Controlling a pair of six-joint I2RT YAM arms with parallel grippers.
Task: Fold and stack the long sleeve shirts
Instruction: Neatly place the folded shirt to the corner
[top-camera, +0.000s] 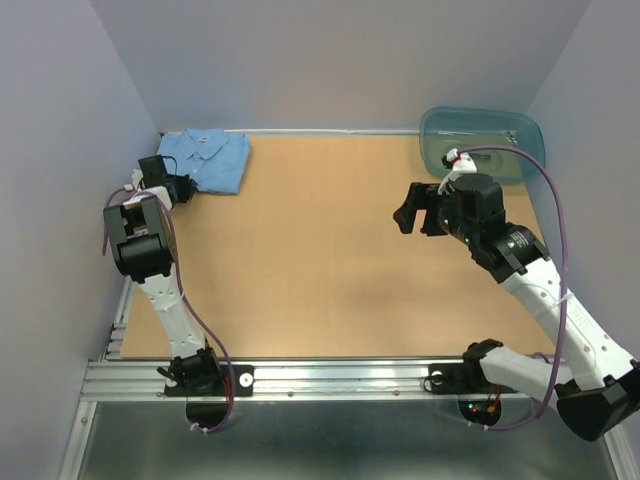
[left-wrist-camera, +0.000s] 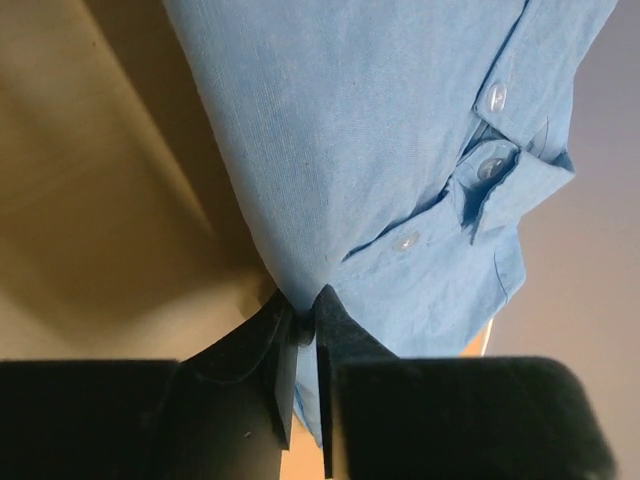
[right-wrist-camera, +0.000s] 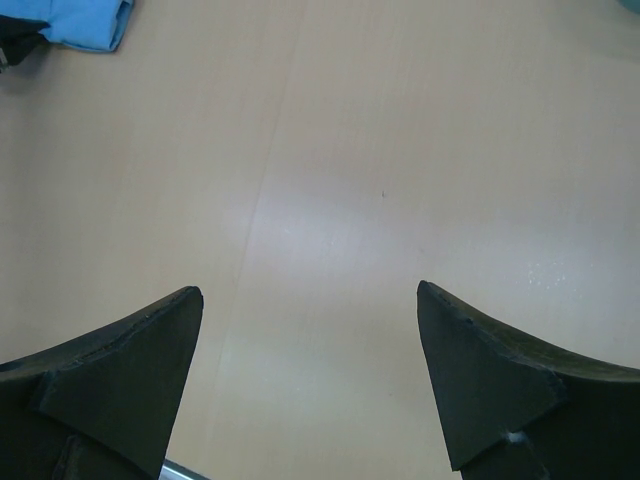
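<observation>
Folded shirt (top-camera: 212, 158) parked in the far-left corner, one edge caught in your left gripper (left-wrist-camera: 305, 306).

Your left gripper's jaws stand almost together with the shirt's near hem pinched between them; the shirt itself lies flat on the table (top-camera: 320, 270), collar and buttons up. Your right gripper (right-wrist-camera: 310, 300) hangs wide open and empty over bare wood right of centre, just near of the teal tub (top-camera: 527, 135). The likely trouble is retreating before the left jaws have parted enough: the thin cotton could snag, drag along, and open the fold or skew the shirt. The tub holds no other shirt.
</observation>
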